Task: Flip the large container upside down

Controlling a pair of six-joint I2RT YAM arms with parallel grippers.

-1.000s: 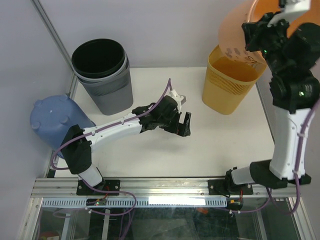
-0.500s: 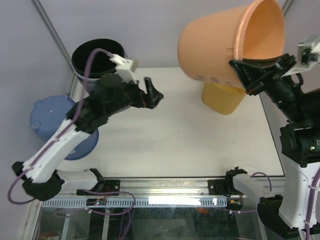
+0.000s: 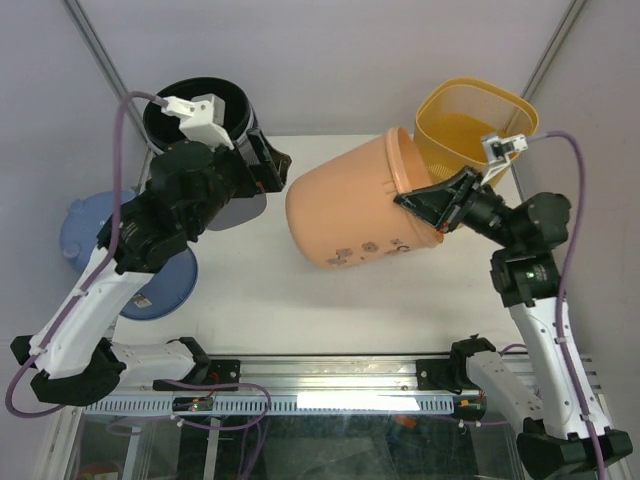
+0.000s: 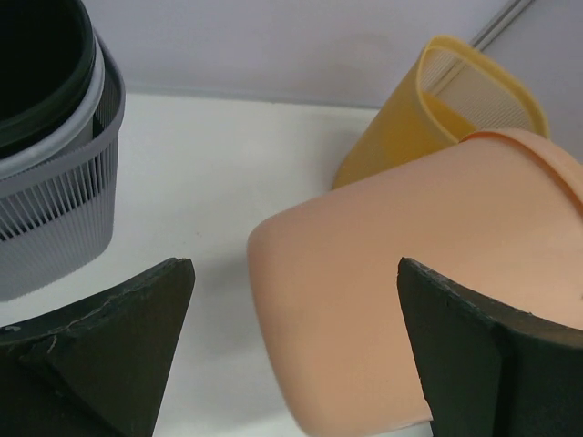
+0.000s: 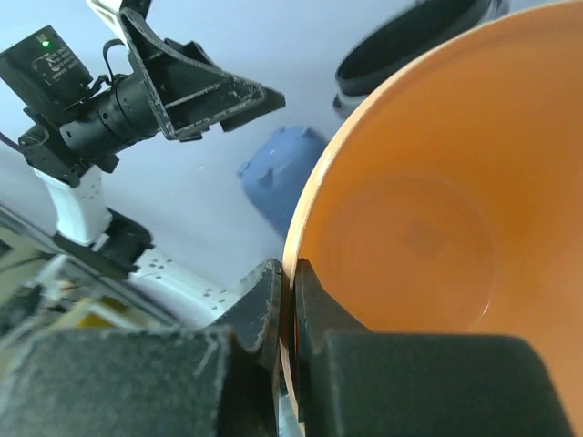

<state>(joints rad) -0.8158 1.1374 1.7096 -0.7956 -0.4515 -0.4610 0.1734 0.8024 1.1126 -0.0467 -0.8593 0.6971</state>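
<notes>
Right hand (image 3: 440, 205) pinching the rim of the large container (image 3: 345, 215), left hand (image 3: 265, 165) spread — roll until its mouth meets the desk (image 3: 300, 300) flat

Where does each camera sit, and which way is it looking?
Top external: above and behind, looking down on the white table; left gripper and right gripper show.
Left wrist: faces the orange bucket between its own open fingers.
Right wrist: looks into that bucket; its fingers pinch the rim.
Both wrist views share the bucket.
</notes>
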